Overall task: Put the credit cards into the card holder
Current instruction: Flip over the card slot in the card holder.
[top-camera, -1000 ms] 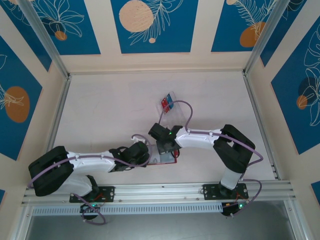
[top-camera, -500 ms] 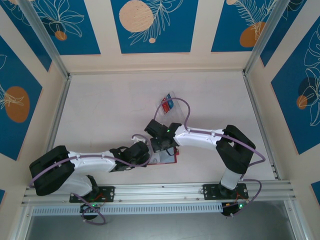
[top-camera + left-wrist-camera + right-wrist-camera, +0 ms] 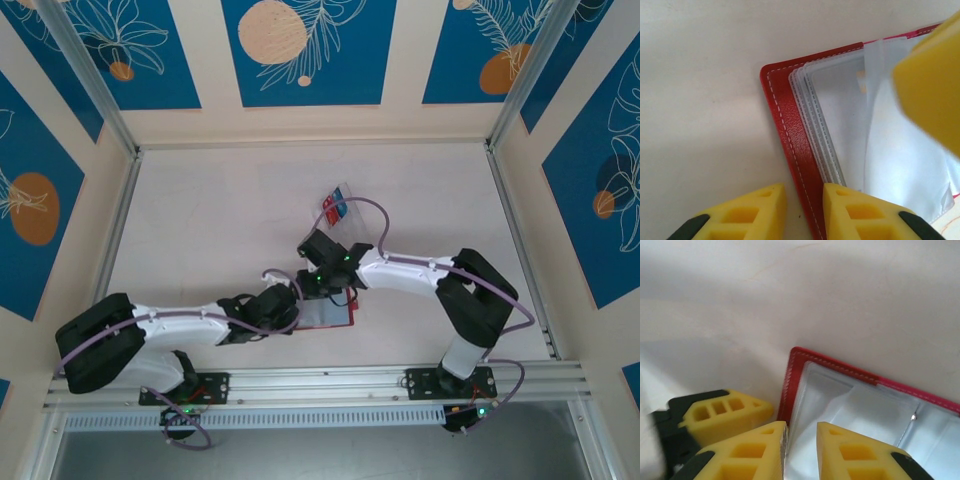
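Observation:
The red card holder (image 3: 335, 316) lies open on the table, its clear sleeves (image 3: 840, 115) facing up. My left gripper (image 3: 804, 192) stands at its left end; the jaws are a little apart and straddle the red cover's edge (image 3: 790, 135), one finger over the sleeves, one over the table. My right gripper (image 3: 801, 427) hangs over the sleeves near the red corner (image 3: 795, 356), jaws slightly apart, with a thin sleeve edge beside one finger. A red and a blue credit card (image 3: 334, 207) lie farther back.
The two cards rest on a clear plastic tray (image 3: 345, 225) behind the right arm. The left gripper's finger (image 3: 725, 412) sits close beside the right one. The right gripper's finger (image 3: 932, 95) looms blurred over the sleeves. Bare table lies to the left and back.
The right gripper's jaws have parted from shut, and its wrist has shifted slightly over the card holder. The left arm has stayed in place.

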`<control>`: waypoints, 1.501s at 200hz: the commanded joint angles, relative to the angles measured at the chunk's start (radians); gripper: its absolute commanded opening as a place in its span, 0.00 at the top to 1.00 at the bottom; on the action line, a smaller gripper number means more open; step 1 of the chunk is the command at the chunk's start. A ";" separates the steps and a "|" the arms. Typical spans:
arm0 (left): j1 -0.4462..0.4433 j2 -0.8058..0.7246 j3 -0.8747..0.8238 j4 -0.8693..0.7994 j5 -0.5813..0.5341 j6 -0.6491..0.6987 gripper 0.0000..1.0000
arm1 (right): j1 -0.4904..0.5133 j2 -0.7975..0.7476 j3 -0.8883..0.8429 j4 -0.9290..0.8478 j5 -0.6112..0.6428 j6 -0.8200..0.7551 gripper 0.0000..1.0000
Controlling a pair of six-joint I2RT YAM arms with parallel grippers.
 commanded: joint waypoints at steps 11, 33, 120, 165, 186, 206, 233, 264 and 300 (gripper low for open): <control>-0.004 -0.078 -0.026 -0.111 -0.025 -0.007 0.70 | -0.004 -0.151 -0.030 0.007 -0.011 -0.037 0.70; 0.000 -0.134 -0.026 -0.165 -0.038 -0.003 0.68 | -0.022 -0.211 -0.043 -0.050 0.029 -0.053 0.68; 0.019 -0.273 0.072 -0.314 0.018 0.057 0.47 | -0.002 -0.022 -0.069 0.032 -0.006 -0.031 0.85; 0.034 -0.257 0.095 -0.318 0.014 0.042 0.44 | 0.016 0.146 -0.022 0.084 -0.039 -0.018 0.87; 0.035 -0.245 0.090 -0.309 0.016 0.044 0.43 | 0.017 0.111 -0.044 0.098 -0.039 -0.023 0.86; 0.037 -0.200 0.103 -0.307 0.024 0.065 0.41 | 0.008 0.011 -0.061 0.062 -0.009 -0.036 0.82; 0.042 -0.124 0.158 -0.319 0.027 0.111 0.39 | -0.020 -0.092 0.007 -0.091 0.034 -0.070 0.76; 0.061 -0.074 0.225 -0.343 0.033 0.162 0.40 | -0.096 -0.142 0.085 -0.218 0.069 -0.103 0.71; 0.113 -0.009 0.277 -0.350 0.070 0.208 0.47 | -0.229 -0.161 0.182 -0.279 0.116 -0.169 0.70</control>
